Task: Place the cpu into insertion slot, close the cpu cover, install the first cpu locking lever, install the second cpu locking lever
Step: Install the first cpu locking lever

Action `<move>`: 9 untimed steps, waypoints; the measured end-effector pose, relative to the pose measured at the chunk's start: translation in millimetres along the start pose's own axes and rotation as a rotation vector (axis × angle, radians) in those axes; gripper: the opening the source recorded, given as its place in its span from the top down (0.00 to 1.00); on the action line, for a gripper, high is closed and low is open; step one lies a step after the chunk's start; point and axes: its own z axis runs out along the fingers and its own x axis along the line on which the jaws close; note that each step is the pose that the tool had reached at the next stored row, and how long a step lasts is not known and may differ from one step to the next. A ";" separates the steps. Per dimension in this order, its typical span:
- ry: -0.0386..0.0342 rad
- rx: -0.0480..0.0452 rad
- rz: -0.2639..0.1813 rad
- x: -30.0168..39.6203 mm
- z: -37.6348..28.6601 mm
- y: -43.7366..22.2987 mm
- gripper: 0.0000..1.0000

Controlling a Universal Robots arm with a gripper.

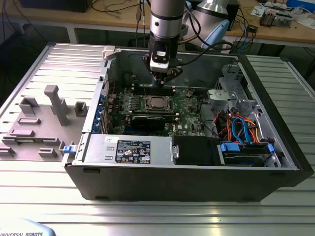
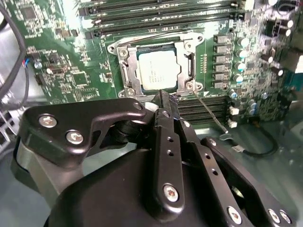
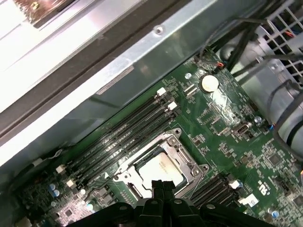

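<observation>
The cpu [image 2: 158,70] has a shiny silver-grey top and lies flat in the insertion slot [image 2: 124,80] on the green board. The cpu cover [image 2: 190,66], a silvery frame, lies down around the chip's edges. A thin wire locking lever [image 2: 210,116] angles away from a corner of the socket. My gripper [image 2: 166,97] hangs just above the socket's edge with its black fingers together and nothing between them. In the first wrist view the fingertips [image 3: 160,185] sit beside the cpu [image 3: 160,168]. The exterior view shows the gripper [image 1: 164,79] inside the open case, above the cpu [image 1: 157,102].
Long black memory slots [image 2: 156,12] flank the socket on two sides. A black graphics card [image 1: 147,120] lies in front of the socket, with a power supply [image 1: 129,148] in front of that. Orange and blue cables [image 1: 238,129] fill the case's right. A grey fixture plate [image 1: 44,118] lies outside on the left.
</observation>
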 end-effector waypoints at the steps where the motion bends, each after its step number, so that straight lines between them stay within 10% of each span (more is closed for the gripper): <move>1: 0.0004 0.0001 -0.019 0.0 0.0 0.0 0.89; 9: 0.0005 0.0001 -0.026 0.0 0.1 0.0 0.89</move>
